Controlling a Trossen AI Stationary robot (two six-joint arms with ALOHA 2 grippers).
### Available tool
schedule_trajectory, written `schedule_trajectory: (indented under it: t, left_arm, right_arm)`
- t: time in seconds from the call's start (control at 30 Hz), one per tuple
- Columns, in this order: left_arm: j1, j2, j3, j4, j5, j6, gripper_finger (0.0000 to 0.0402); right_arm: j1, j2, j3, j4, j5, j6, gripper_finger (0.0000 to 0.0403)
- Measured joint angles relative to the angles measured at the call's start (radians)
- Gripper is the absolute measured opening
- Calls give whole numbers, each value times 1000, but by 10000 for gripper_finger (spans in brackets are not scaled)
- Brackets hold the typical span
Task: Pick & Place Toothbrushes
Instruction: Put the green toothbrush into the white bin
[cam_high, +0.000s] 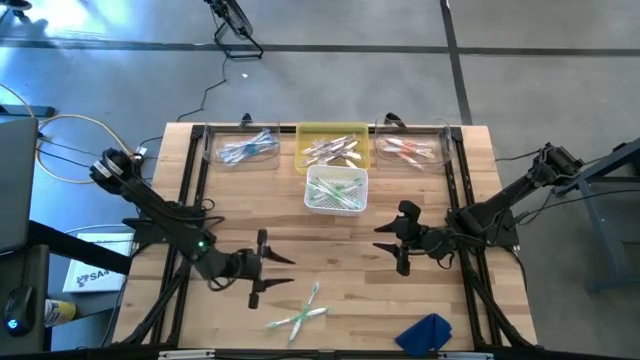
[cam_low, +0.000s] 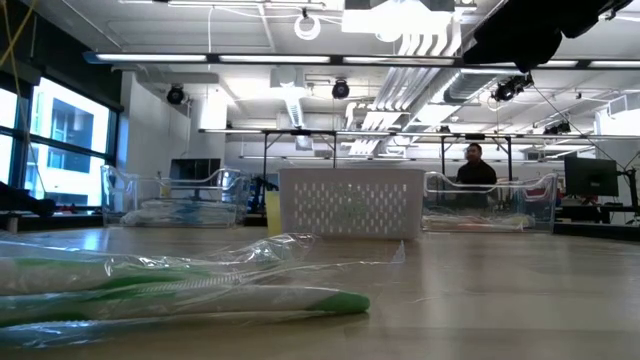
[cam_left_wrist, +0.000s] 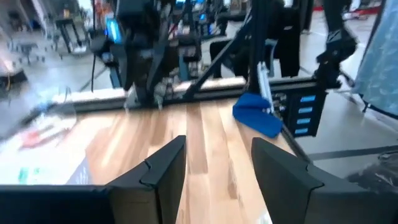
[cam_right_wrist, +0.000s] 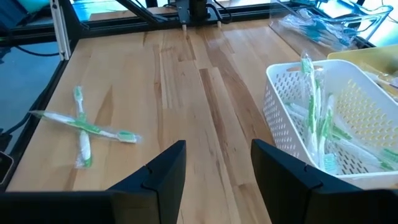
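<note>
Sorted toothbrushes fill the bins (cam_high: 335, 150) at 12 o'clock; two green toothbrushes (cam_high: 300, 313) remain on the table (cam_high: 350, 270) at 6 o'clock. Left pincer (cam_high: 268, 265) and right pincer (cam_high: 392, 240) hover open, empty.

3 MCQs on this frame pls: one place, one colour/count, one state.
1. Where do the loose toothbrushes lie?
A. in the yellow bin
B. on the table's near edge, ahead of the left gripper
C. on the blue cloth

2. What colour are their accents?
A. green
B. red
C. black

3. How are the grippers?
A. both shut
B. left shut on a brush
C. both open, empty

Answers: B, the high view shows them crossed on bare wood beside the left gripper; A, green shows in the right wrist view; C, left gripper and right gripper have spread fingers with nothing between.
</note>
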Motion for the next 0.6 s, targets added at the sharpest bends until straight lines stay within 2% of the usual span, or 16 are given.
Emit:
schedule_trajectory:
  t: [0.27,0.37,0.47,0.6]
  left_arm:
    - [5,104,3,-2,26,-158,177]
    - [6,165,63,-43,56,-178,177]
    - [6,227,177,-161,98,-175,177]
    - [5,292,358,-476,105,-255,177]
  right_arm:
    - [0,0,0,-32,-50,25,174]
    - [0,0,0,-38,-51,26,174]
    - [0,0,0,-38,-50,27,174]
    - [0,0,0,-39,-48,27,174]
